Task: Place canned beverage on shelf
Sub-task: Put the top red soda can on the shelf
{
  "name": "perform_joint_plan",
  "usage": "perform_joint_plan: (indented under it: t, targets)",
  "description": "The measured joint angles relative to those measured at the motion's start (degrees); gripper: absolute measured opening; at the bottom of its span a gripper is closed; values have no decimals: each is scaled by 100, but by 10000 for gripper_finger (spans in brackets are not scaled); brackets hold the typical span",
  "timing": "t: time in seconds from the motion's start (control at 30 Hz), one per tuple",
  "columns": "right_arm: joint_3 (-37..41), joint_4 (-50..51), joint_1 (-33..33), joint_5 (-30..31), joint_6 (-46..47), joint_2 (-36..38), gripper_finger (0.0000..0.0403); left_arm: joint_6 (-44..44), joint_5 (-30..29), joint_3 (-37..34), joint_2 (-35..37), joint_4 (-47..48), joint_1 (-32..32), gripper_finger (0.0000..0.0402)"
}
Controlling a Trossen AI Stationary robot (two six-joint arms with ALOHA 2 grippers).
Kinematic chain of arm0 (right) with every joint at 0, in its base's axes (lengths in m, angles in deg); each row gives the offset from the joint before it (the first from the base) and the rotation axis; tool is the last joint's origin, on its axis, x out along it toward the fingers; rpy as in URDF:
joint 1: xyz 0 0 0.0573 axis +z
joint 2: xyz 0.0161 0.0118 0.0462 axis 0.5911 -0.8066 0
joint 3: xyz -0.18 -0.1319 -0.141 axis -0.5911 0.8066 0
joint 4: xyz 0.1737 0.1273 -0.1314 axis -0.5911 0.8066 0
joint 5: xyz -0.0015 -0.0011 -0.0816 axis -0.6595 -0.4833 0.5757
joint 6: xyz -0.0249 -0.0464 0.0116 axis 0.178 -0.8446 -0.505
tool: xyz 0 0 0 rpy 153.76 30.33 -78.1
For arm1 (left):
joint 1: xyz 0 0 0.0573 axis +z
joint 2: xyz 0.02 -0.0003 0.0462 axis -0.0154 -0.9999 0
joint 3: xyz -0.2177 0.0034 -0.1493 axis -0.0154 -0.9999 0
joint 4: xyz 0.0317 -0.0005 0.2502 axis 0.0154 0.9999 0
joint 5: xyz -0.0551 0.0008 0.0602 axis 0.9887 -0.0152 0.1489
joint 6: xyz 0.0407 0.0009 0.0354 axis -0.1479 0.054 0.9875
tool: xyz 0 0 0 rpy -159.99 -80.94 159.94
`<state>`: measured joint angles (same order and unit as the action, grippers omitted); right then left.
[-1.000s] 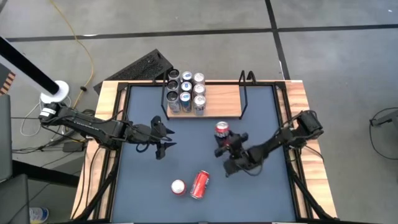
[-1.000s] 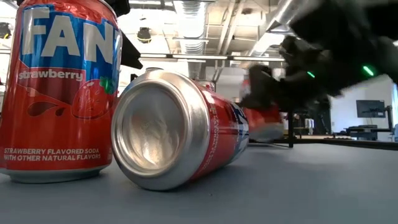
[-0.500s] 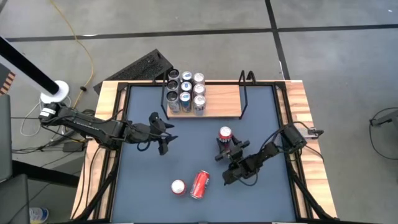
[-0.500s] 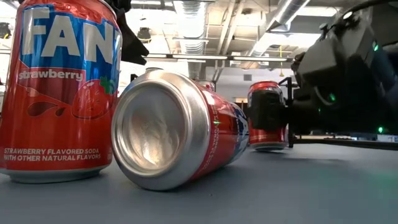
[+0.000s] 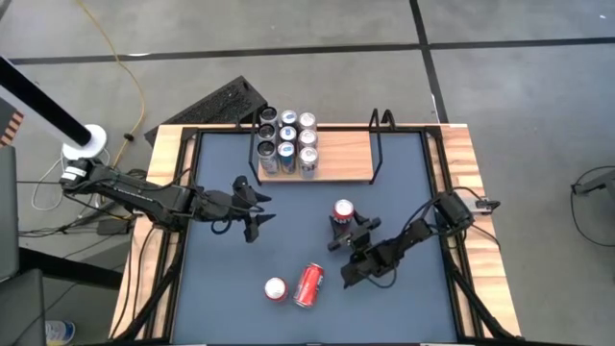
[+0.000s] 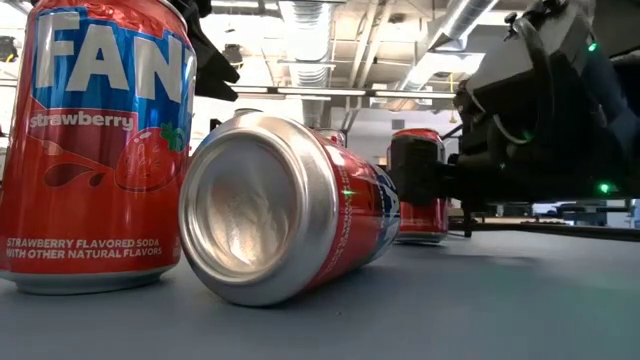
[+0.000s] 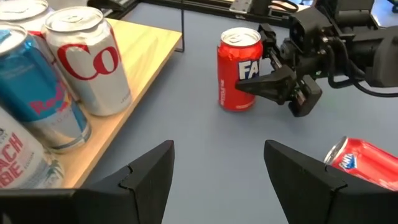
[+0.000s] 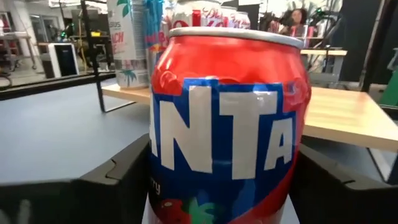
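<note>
Fanta strawberry can: upright on the dark desk, long axis vertical, top up; well short of the shelf. It has shifted slightly nearer the desk's middle than a second ago.
Right gripper: fingers apart, one either side of this can, wider open than a second ago; whether they touch it cannot be told.
Shelf: light-wood board, black rod uprights; nine cans grouped at its left end, the rest bare.
Lying red can: on its side, base towards the low camera.
Second upright Fanta can: just beside it, cut off in the low view.
Left gripper: fingers apart, over the desk's left-middle.
</note>
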<state>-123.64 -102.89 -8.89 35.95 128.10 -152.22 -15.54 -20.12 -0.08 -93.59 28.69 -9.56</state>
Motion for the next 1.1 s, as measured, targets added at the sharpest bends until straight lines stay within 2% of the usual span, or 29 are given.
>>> perform_joint_plan:
  t: [0.1, 0.23, 0.47, 0.53, 0.8, 0.97, 1.1]
  targets:
    - [-4, -39, -93, -283, 9, -4, 310, -108, 28, 0, 1, 14, 0, 238]
    - [4, 1, -131, -1107, 13, -58, 318, -119, 23, 0, 0, 18, 0, 238]
    - [-212, 32, -120, -1232, -62, -43, 319, 107, -16, 0, 1, 18, 0, 238]
    - [-282, 15, -116, -1315, -390, 5, 320, 134, -16, 0, 2, 18, 0, 238]
    - [-495, 34, 55, -1551, -2642, 678, 320, 197, 33, 0, 0, 57, 0, 238]
    - [-495, 511, -34, -1852, -2624, 1182, 320, 200, 191, 0, 0, 55, 2, 238]
    - [-492, 1267, -277, -2569, -1670, 1242, 320, 202, 230, 0, 0, 53, 2, 238]
